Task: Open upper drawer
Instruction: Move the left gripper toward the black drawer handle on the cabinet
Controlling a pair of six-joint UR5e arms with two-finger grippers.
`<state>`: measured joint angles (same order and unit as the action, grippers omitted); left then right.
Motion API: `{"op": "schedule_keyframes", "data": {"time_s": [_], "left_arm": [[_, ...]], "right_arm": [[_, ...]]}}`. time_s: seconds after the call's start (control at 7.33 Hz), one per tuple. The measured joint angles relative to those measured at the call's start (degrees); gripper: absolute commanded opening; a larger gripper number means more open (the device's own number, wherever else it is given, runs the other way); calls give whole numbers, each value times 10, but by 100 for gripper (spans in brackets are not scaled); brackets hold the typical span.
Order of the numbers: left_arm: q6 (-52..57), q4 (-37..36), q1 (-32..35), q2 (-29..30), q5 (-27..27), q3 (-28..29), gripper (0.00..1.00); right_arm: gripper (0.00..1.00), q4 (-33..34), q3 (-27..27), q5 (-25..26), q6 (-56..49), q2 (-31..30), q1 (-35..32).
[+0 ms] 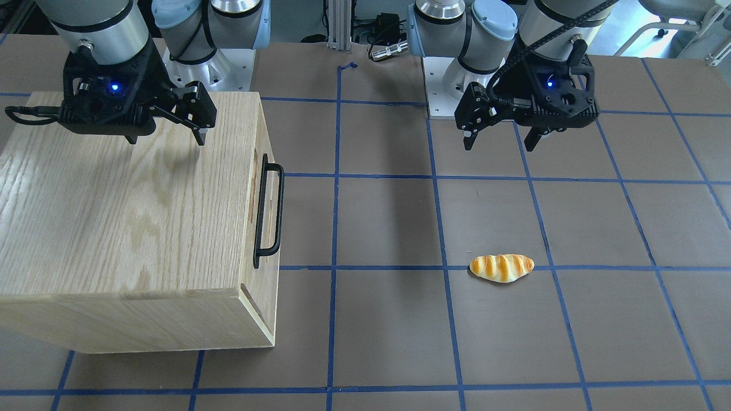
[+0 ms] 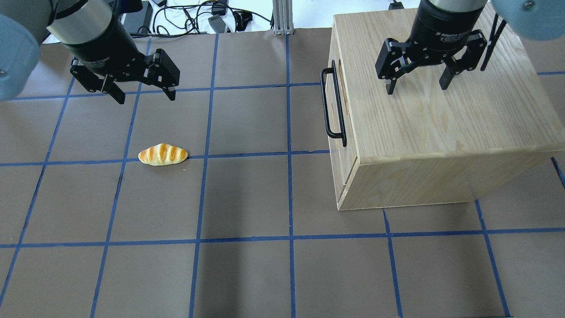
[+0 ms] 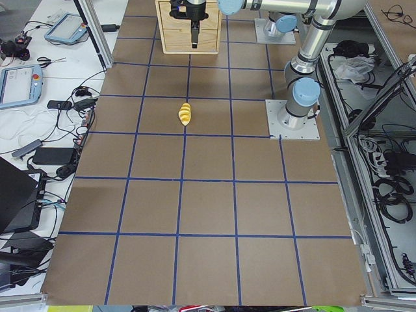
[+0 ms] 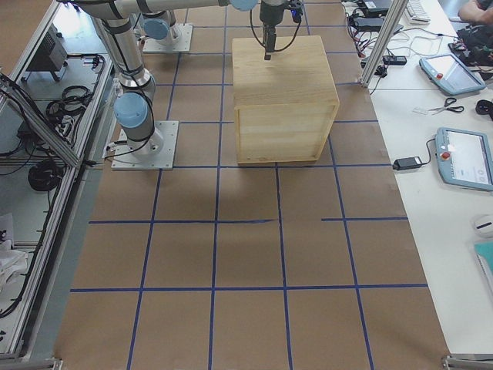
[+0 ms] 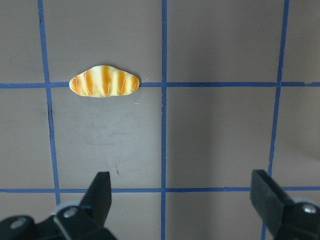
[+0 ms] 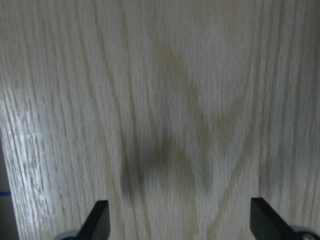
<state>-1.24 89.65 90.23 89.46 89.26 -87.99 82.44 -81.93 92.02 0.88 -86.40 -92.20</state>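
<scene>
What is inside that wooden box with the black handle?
That cannot be seen: the upper drawer is shut, hiding its contents. Only its front and black handle show. The right gripper hangs above the cabinet top, fingers open.

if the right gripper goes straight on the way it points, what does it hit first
Probably the cabinet's wooden top: the right gripper points straight down over it, open, with nothing between. The upper drawer's black handle sits off to the side, outside that line.

Light-wood upper drawer (image 2: 347,123), fully shut
</scene>
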Motion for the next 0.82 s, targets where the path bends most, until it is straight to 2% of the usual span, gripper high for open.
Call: {"op": "schedule_keyframes", "data": {"time_s": [0.27,0.41,0.82], "left_arm": [[-42,-10,6,13,-21,-1,100],[-69,-32,12,28,-56,-1,100],[-173,-144,72,86,-119,-1,100]], "right_arm": [[100,0,0,0,0,0,0],[100,0,0,0,0,0,0],[100,0,0,0,0,0,0]]}}
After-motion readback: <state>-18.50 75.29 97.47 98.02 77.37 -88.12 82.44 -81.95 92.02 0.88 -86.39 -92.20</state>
